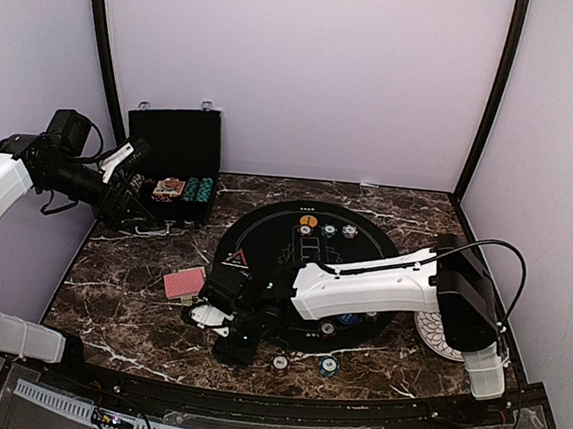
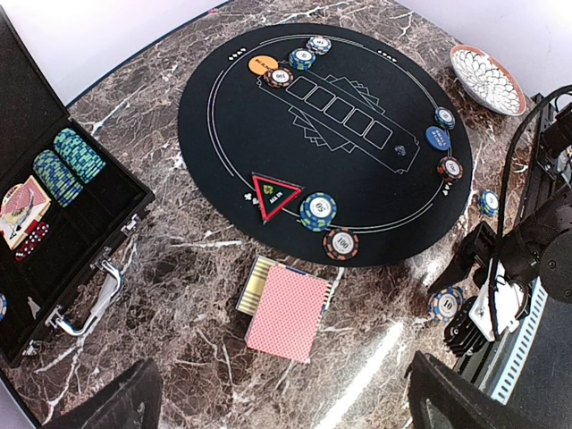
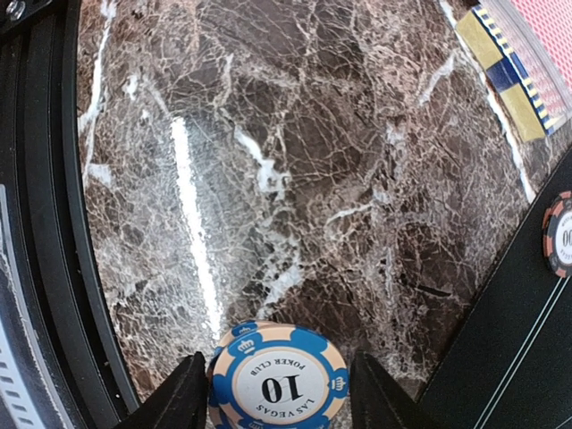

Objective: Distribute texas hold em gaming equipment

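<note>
Marble table point(image 3: 295, 179), right tool point(image 3: 277, 362) straddling blue chip point(image 3: 279, 386) (grip unclear, cropped), left tool point(image 2: 286, 398) wide

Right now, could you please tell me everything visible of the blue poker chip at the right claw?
The blue poker chip is round, with cream edge stripes and a white centre marked 10, Las Vegas Poker Club. It lies flat on the marble table, between the fingers of the right claw; whether they touch it is unclear.

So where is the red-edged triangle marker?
Top view: the triangle marker lies on the black round mat, at its left edge, beside a blue striped chip.
</note>
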`<action>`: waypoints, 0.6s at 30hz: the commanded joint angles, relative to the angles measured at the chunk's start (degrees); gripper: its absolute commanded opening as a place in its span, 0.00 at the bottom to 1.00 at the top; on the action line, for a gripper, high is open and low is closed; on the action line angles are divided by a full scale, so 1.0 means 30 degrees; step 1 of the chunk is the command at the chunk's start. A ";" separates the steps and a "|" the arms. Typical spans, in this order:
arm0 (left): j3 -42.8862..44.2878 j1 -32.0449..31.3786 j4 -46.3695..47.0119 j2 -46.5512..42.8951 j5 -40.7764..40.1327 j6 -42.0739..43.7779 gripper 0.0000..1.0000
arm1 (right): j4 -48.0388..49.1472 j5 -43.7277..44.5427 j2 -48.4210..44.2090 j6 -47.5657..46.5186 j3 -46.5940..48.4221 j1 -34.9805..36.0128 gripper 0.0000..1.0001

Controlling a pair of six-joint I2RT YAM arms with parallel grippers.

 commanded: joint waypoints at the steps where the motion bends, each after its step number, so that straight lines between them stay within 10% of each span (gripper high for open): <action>1: 0.0556 -0.0154 -0.0431 -0.0121 0.0500 0.0087 0.99 | 0.0393 -0.0305 -0.0684 0.0111 -0.0219 -0.0096 0.50; 18: 0.0534 -0.0152 -0.0507 -0.0212 0.0420 0.0236 0.99 | -0.0321 -0.0151 -0.1591 0.0371 0.0633 -0.0096 0.21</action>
